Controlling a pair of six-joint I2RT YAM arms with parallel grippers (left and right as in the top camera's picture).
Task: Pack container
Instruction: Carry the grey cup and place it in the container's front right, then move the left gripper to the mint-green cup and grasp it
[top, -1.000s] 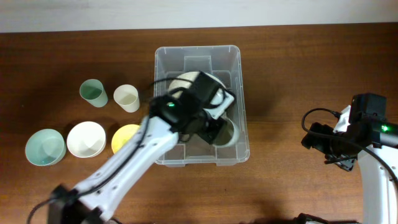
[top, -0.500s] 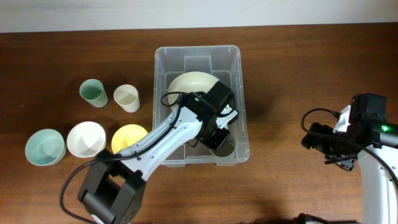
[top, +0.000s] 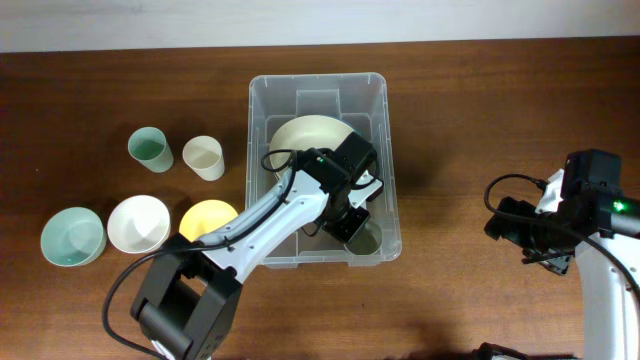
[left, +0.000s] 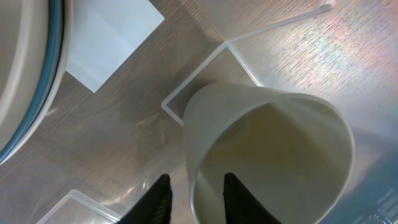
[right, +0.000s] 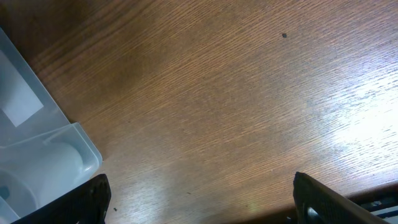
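Observation:
The clear plastic container (top: 390, 160) stands mid-table. It holds a cream plate (top: 305, 135) and a pale cream cup (top: 366, 236) in its front right corner. My left gripper (top: 350, 220) is inside the container. In the left wrist view its fingers (left: 195, 180) straddle the rim of the cup (left: 280, 143), one finger inside and one outside, with a gap on both sides of the wall. The white label (left: 109, 40) and the blue-edged plate (left: 25, 74) show there too. My right gripper (top: 545, 250) hovers over bare table to the right, wide open and empty (right: 202, 186).
Left of the container stand a green cup (top: 150, 148), a cream cup (top: 203, 157), a teal bowl (top: 72, 237), a white bowl (top: 138, 223) and a yellow bowl (top: 203, 220). A corner of the container (right: 37, 143) shows in the right wrist view.
My left arm carried the cup to the container's front right corner and lowered it there. In the last half second it barely moved. The right arm stayed still.

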